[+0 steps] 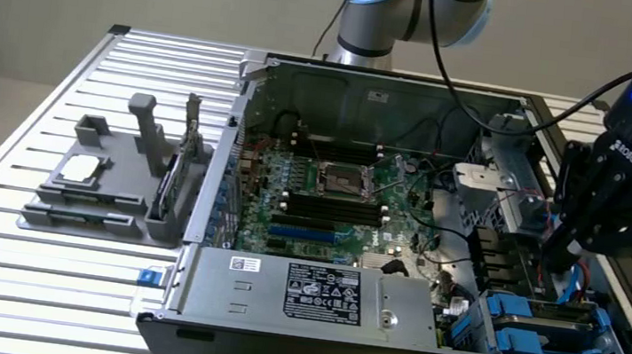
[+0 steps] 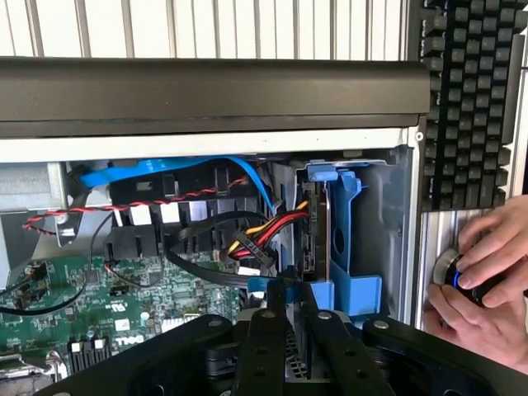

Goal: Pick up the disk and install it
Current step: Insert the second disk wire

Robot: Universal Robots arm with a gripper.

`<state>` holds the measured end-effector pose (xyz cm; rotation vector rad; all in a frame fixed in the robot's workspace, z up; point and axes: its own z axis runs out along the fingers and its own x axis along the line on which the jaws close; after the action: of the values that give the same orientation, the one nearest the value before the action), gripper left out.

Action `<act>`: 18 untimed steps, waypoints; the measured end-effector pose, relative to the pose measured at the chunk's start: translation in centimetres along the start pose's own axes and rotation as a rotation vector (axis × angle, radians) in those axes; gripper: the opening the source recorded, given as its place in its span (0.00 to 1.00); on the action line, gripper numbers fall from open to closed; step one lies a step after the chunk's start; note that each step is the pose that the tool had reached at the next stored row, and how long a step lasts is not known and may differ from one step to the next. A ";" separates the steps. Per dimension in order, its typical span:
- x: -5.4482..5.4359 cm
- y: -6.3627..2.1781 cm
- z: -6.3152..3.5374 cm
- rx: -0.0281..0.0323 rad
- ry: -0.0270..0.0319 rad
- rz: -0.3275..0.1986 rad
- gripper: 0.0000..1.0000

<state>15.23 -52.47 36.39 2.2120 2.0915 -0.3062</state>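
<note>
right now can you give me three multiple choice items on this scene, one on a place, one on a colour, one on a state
1. Where is the hand in the exterior view?
A. over the grey stand
B. inside the case, at its right end by the blue drive bay
C. over the power supply

2. What colour is the drive carrier?
A. blue
B. red
C. white

3. How does the computer case stand?
A. side panel off, motherboard showing
B. closed
C. tipped upside down

Answers:
1 B, the black hand reaches down by the blue bay.
2 A, the plastic frame is blue in the wrist view.
3 A, the motherboard lies in plain sight.
</note>
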 end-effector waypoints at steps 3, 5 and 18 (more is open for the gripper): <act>0.1 -0.02 0.18 -0.0009 -0.0003 0.000 0.16; 0.1 -0.08 0.33 -0.0016 -0.0001 0.001 0.16; -0.3 -0.28 0.87 -0.0018 0.0108 -0.001 0.16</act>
<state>14.86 -52.91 35.62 2.2168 2.0974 -0.2931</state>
